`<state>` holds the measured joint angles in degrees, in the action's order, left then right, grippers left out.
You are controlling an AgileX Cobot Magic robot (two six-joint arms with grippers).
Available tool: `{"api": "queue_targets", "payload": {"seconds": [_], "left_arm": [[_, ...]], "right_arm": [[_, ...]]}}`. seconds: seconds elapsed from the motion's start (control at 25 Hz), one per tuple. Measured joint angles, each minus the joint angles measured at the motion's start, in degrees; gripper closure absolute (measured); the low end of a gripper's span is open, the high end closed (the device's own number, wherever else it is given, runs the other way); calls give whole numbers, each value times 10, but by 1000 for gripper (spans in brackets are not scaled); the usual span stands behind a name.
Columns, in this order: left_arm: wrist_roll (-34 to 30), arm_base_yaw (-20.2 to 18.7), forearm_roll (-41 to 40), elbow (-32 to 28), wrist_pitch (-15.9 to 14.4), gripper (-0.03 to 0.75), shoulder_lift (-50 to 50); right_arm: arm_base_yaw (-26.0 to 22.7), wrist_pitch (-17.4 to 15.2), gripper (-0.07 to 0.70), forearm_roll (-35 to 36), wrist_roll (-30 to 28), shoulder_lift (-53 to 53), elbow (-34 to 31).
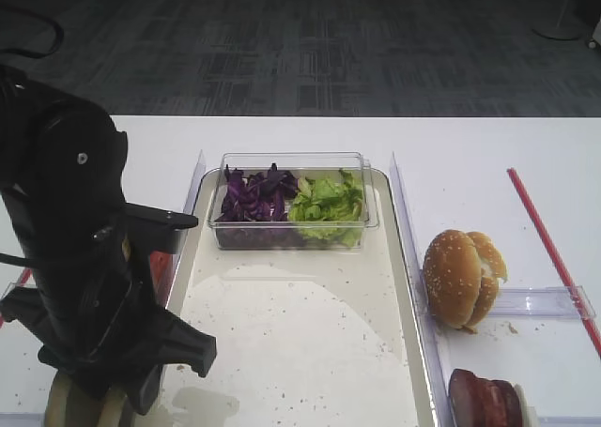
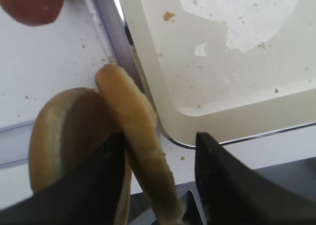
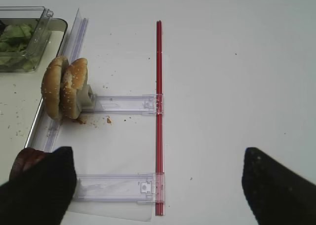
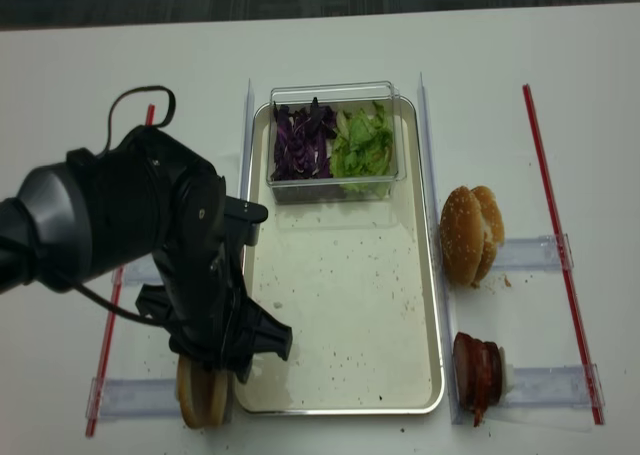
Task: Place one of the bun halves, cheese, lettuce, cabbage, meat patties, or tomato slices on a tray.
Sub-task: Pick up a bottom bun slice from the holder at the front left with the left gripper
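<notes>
Straddling one upright plain bun half [image 2: 140, 136] beside the tray [image 2: 237, 121] rim, the left end effector [image 2: 160, 158] is set half-open, apparently so that this half alone is pinched.

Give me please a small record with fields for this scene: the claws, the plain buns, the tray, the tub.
left claw: fingers either side of one plain bun half, not yet closed tight
right claw: open, holds nothing
plain bun halves: standing on edge left of the tray
tray: only crumbs and a clear tub
tub: purple cabbage, lettuce
</notes>
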<state>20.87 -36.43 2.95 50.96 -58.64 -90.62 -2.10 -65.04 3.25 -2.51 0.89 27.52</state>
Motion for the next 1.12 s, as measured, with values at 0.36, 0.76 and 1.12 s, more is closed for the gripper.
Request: {"api": "queue_targets", "payload": {"seconds": [0.36, 0.76, 1.12], "left_arm": [[2, 0, -14, 0, -1, 547, 0], [11, 0, -30, 0, -11, 665, 0], [11, 0, -33, 5, -15, 669, 0]], "right_arm": [[0, 0, -60, 0, 0, 0, 0], [0, 0, -60, 0, 0, 0, 0], [0, 0, -60, 0, 1, 0, 0]]}}
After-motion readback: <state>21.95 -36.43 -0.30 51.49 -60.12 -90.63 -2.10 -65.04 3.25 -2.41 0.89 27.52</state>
